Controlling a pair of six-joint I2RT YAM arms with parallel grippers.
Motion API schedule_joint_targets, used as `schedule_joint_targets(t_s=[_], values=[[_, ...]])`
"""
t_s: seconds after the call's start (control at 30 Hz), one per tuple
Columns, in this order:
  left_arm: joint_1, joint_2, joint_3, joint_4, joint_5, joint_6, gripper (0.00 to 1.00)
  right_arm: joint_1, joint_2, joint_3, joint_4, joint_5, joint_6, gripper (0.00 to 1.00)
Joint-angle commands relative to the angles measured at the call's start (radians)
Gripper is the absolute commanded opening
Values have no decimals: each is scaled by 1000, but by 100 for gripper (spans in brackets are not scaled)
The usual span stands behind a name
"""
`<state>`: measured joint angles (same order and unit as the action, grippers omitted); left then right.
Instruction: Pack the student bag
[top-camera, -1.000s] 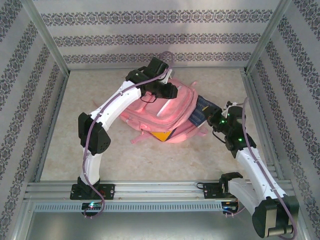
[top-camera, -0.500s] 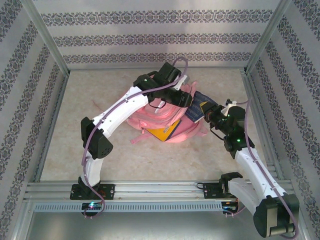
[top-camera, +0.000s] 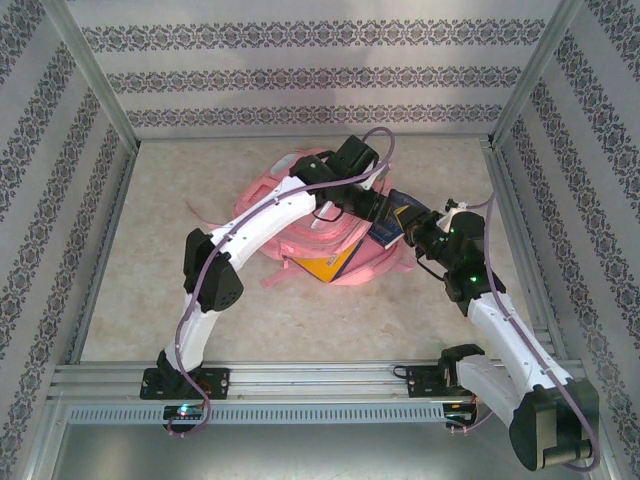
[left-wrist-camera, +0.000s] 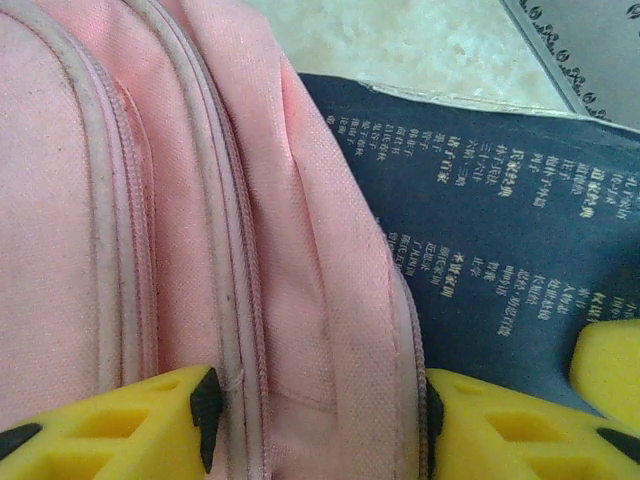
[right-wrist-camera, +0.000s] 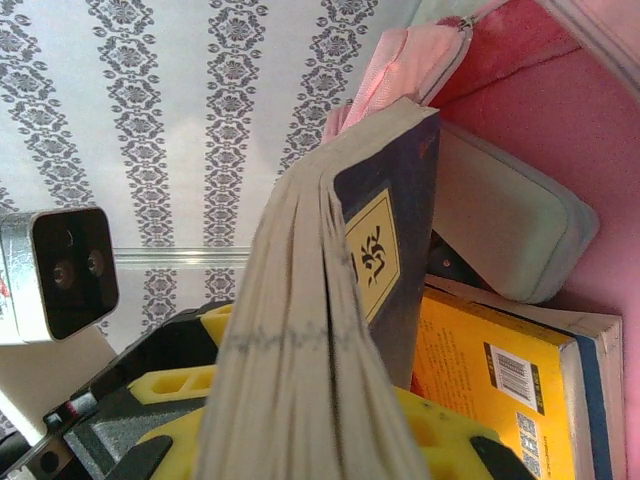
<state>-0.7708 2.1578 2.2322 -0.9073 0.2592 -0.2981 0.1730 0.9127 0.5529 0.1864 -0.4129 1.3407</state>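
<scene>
The right pincer (right-wrist-camera: 310, 425) is clamped tight on a thick dark blue paperback book (right-wrist-camera: 395, 200). The book's pale page edges sit between the yellow fingers, at the open mouth of the large pink fabric backpack (left-wrist-camera: 100, 200). The backpack lies on the beige marbled tabletop (top-camera: 150, 230). Inside it rest a yellow-covered book (right-wrist-camera: 500, 380) and a pale grey padded case (right-wrist-camera: 510, 230). The left pincer (left-wrist-camera: 315, 410) straddles a fold of the backpack's fabric just beside the blue book, with its jaws partway apart. Whether they pinch the fold, I cannot tell.
</scene>
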Motion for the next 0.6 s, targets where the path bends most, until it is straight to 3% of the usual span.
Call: schedule_joint_targets(t_s=[0.0, 0.13, 0.17, 0.4, 0.57], values=[[-13, 28, 40, -33, -23, 14, 42, 17, -20, 32, 137, -66, 17, 0], [-11, 26, 69, -60, -87, 26, 5, 17, -32, 36, 102, -64, -15, 0], [-9, 19, 73, -64, -103, 29, 0, 17, -35, 39, 86, -62, -27, 0], [22, -89, 110, -100, -249, 72, 0, 11, -70, 106, -259, 8, -231, 0], [29, -197, 113, -118, -388, 136, 0, 14, -71, 80, -277, 17, -258, 0]])
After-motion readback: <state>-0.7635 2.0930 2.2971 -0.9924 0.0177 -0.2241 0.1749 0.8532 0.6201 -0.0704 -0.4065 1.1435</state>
